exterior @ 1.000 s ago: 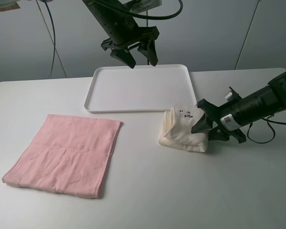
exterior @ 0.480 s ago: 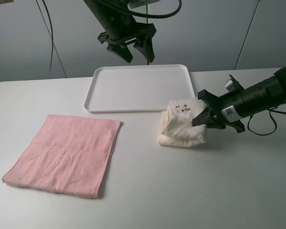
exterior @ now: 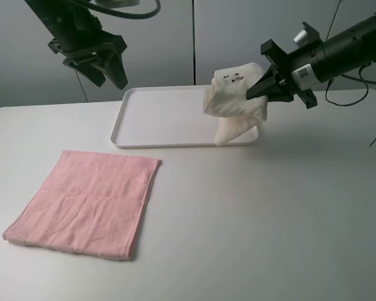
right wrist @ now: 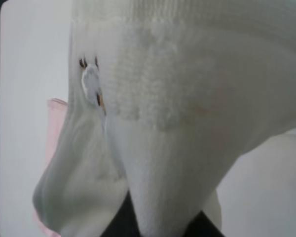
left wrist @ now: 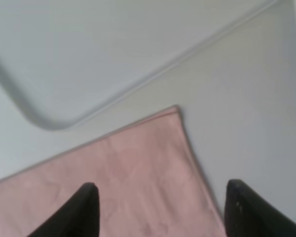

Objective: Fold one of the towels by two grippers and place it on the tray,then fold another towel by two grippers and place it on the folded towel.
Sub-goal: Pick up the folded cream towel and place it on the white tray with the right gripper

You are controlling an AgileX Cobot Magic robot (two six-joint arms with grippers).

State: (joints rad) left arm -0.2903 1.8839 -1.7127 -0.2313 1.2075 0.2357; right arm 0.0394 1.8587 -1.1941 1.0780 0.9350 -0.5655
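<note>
Nearest, towards the front left corner of the white desk [exterior: 269,219], the pink terry towel [exterior: 84,204] lies spread flat where it lay a second ago; the left wrist view looks down on one corner of it [left wrist: 138,182]. Behind it, at the middle of the far edge, the white rectangular plastic tray [exterior: 169,119] sits with nothing resting on it. The cream folded terry towel [exterior: 235,100], which was on the desk just off the tray's near right corner half a second ago, now hangs in the air over that corner, its lower flap drooping. The right gripper [exterior: 263,84] has its fingers clamped on the bundle, which fills the right wrist view [right wrist: 177,98]. The left gripper [exterior: 111,80] has swung from above the tray's far edge to beyond its far left corner, its fingers [left wrist: 86,210] spread wide and holding nothing.
</note>
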